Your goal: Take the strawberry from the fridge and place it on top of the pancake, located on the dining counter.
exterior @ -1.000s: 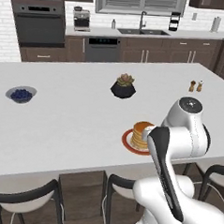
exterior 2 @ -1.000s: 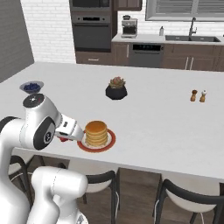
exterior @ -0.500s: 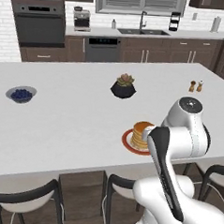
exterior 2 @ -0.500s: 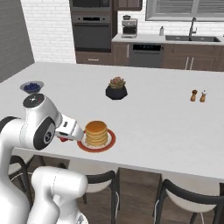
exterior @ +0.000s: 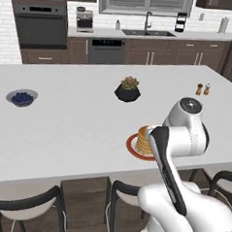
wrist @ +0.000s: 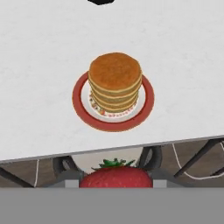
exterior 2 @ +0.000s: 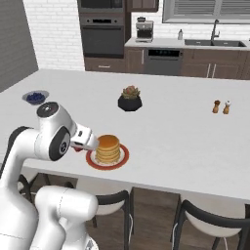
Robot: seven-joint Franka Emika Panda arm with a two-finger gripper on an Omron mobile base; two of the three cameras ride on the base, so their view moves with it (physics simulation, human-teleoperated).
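Note:
The strawberry (wrist: 114, 177), red with green leaves, sits between my fingertips at the bottom of the hand view; my gripper (wrist: 114, 180) is shut on it. In the right base view the gripper (exterior 2: 78, 146) hovers at the near edge of the dining counter (exterior 2: 176, 146), just left of the pancake (exterior 2: 108, 148). The pancake (wrist: 115, 81) is a golden stack on a red-rimmed plate (wrist: 83, 109), ahead of the held fruit. From the left base view my arm hides part of the pancake (exterior: 144, 138). The fridge is out of view.
A dark pot with a succulent (exterior 2: 130, 98) stands mid-counter beyond the plate. A bowl of blueberries (exterior 2: 35, 97) is far left, salt and pepper shakers (exterior 2: 221, 106) far right. Dark chairs (exterior 2: 210, 219) line the near counter edge below my hand.

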